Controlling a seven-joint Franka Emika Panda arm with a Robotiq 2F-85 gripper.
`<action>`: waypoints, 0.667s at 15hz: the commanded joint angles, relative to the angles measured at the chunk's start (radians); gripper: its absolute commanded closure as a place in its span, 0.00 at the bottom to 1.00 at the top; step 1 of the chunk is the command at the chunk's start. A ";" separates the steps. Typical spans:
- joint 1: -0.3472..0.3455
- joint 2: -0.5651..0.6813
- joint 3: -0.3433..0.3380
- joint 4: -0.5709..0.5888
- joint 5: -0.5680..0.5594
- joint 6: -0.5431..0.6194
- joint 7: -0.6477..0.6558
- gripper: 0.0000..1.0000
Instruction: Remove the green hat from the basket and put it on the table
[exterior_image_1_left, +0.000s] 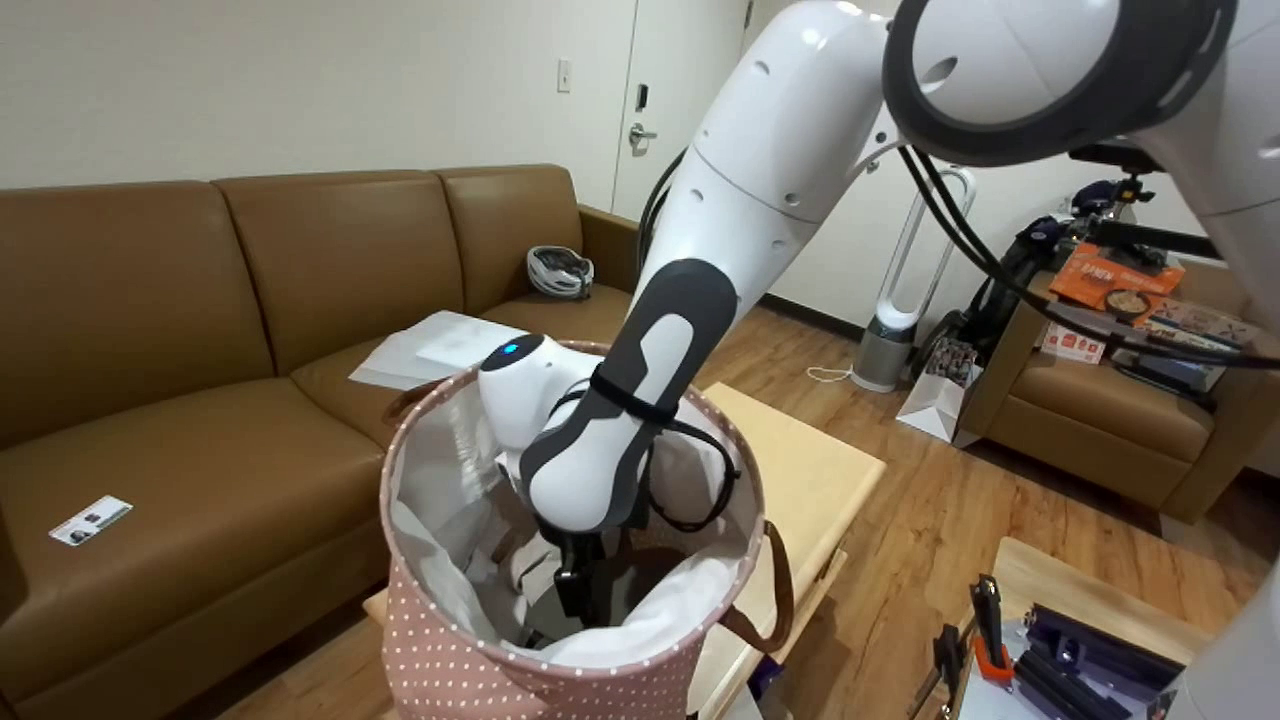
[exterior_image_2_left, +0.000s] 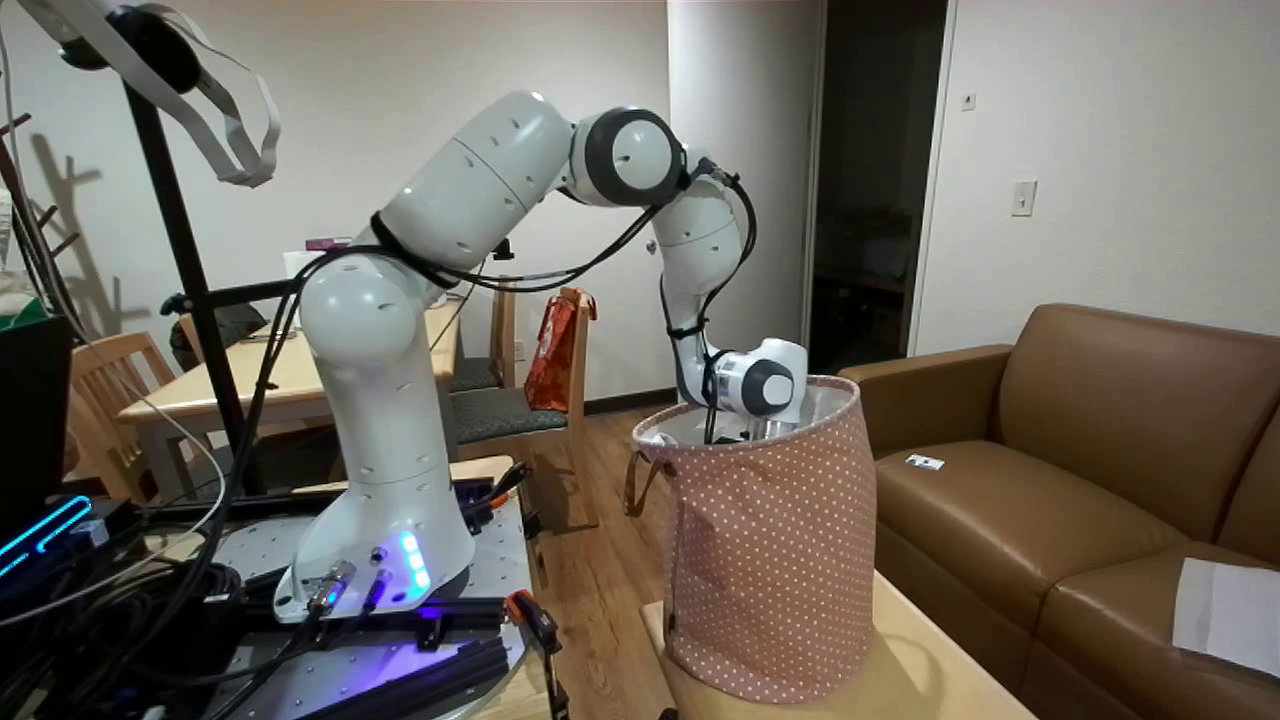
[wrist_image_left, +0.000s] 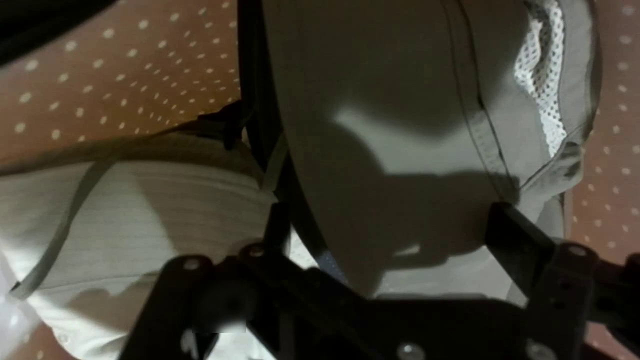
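Well, the tool (wrist_image_left: 390, 215) is gaping over the hat (wrist_image_left: 410, 140), gripping nothing, and the hat is lying beside the tan cloth (wrist_image_left: 165, 210) inside the basket (exterior_image_2_left: 770, 560). I'm worrying about a pinch catching both, since they're sitting so close, or a crooked lift dragging the basket across the bench (exterior_image_2_left: 935, 668).

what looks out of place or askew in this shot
No spill or damage shows. Slightly odd: a helmet, white papers and a small card lie scattered on the brown sofa. In the basket, the white lining sags inward in loose folds rather than lying flat against the side.
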 joint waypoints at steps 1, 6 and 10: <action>-0.011 0.021 0.006 0.001 -0.005 -0.020 -0.042 0.00; -0.038 0.059 0.030 0.006 0.022 -0.006 -0.066 0.11; -0.059 0.065 0.044 0.000 0.034 0.006 -0.067 0.47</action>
